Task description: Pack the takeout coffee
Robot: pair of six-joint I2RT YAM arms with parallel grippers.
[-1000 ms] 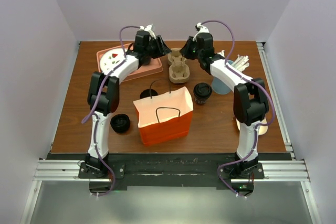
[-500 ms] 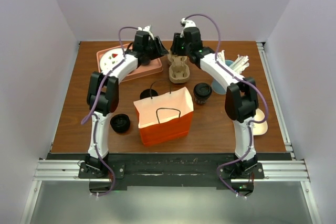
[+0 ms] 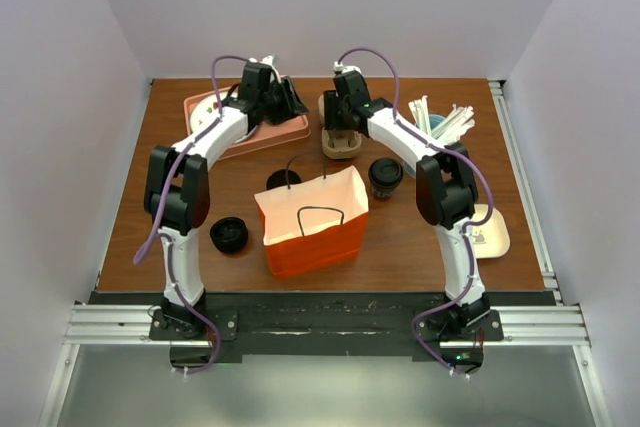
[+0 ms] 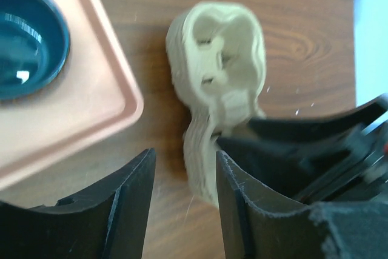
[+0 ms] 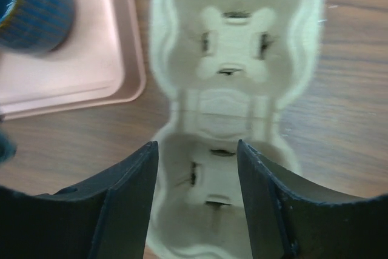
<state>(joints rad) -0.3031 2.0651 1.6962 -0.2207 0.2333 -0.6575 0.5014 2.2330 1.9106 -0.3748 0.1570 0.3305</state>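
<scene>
The right gripper [image 5: 196, 147] hangs over the cardboard cup carrier [image 5: 233, 34] with its jaws apart, gripping nothing. The left gripper [image 4: 185, 156] is also open and empty, between the pink tray [image 4: 91, 95] and the carrier. The takeout coffee [image 3: 385, 176] stands nearer, just right of the orange bag [image 3: 312, 227].

Reddish-brown wood-grain table [image 3: 395, 242]; bright orange paper bag [image 3: 315, 239], white inside; pale beige moulded-pulp cup carrier [image 5: 233, 89]; salmon-pink plastic tray [image 4: 91, 89]; dark brown paper takeout coffee cup [image 3: 385, 175], black lid.
</scene>
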